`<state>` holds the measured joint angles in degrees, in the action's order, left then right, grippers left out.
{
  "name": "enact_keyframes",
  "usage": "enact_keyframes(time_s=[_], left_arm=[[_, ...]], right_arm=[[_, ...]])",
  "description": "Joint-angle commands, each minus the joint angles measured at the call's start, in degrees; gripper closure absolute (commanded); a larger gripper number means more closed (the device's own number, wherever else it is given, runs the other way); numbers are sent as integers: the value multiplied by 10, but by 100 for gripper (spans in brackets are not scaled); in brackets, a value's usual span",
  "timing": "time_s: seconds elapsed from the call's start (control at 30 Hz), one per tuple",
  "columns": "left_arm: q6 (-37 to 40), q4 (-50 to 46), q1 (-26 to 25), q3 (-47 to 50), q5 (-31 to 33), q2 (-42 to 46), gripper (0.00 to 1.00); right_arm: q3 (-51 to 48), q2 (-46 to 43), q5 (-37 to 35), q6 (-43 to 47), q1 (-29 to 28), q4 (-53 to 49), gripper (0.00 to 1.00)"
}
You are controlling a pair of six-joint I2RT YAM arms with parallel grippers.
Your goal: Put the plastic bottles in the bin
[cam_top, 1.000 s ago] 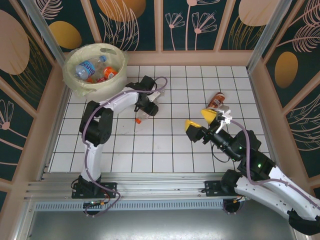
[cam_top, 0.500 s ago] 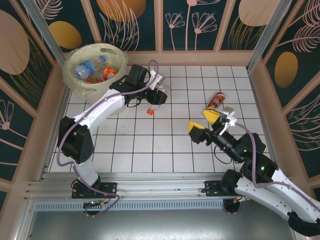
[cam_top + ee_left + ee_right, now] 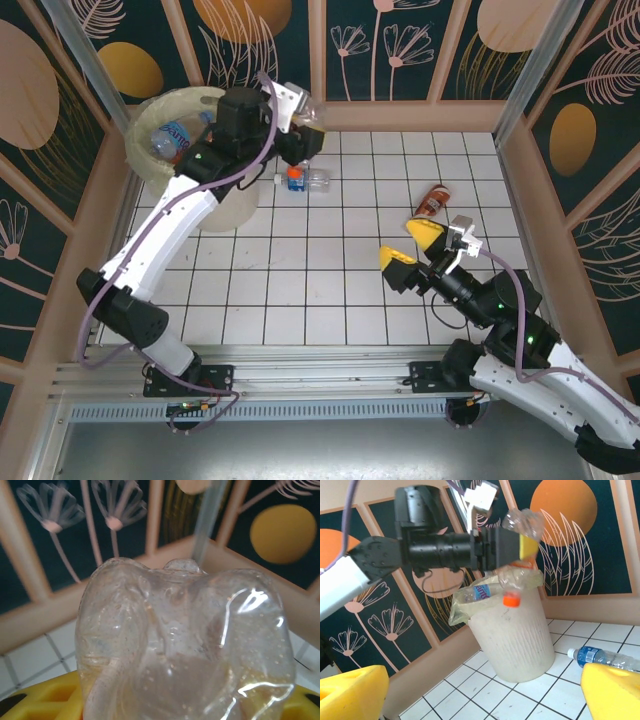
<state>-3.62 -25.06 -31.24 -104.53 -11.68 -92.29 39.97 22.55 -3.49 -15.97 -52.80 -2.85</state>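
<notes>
My left gripper [image 3: 298, 138] is raised beside the bin [image 3: 150, 165], shut on a crumpled clear bottle [image 3: 307, 106] that hangs cap down, its orange cap [image 3: 293, 171] lowest. The left wrist view looks straight at that bottle's base [image 3: 185, 645] between yellow fingers [image 3: 30, 702]. In the right wrist view the held bottle [image 3: 522, 522] hangs in front of the cream bin [image 3: 512, 640]. Several bottles [image 3: 172, 135] lie in the bin. A clear white-capped bottle [image 3: 314, 181] and an orange bottle [image 3: 434, 199] lie on the tiles. My right gripper [image 3: 410, 246] is open and holds nothing.
The bin stands in the far left corner against the patterned walls [image 3: 300, 50]. A wooden ledge [image 3: 400, 115] rims the white tiled floor [image 3: 300, 280]. The white-capped bottle [image 3: 600, 656] lies just right of the bin's foot.
My left arm has lifted the orange-capped bottle off the tiles and swung it up and back toward the bin. The right arm has shifted only slightly.
</notes>
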Motion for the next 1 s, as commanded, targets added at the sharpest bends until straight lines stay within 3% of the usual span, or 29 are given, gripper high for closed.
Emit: enact_keyframes(time_s=[0.0, 0.2, 0.57, 0.97], left_arm=[[31, 0, 1, -32, 121, 21, 51], [87, -59, 18, -119, 260, -15, 50], [177, -87, 88, -136, 395, -77, 48], [204, -67, 141, -71, 409, -118, 48]], right_arm=[[7, -1, -8, 11, 4, 20, 1], [4, 5, -13, 12, 5, 19, 1], [-1, 4, -27, 11, 4, 7, 1], [8, 9, -28, 5, 4, -5, 1]])
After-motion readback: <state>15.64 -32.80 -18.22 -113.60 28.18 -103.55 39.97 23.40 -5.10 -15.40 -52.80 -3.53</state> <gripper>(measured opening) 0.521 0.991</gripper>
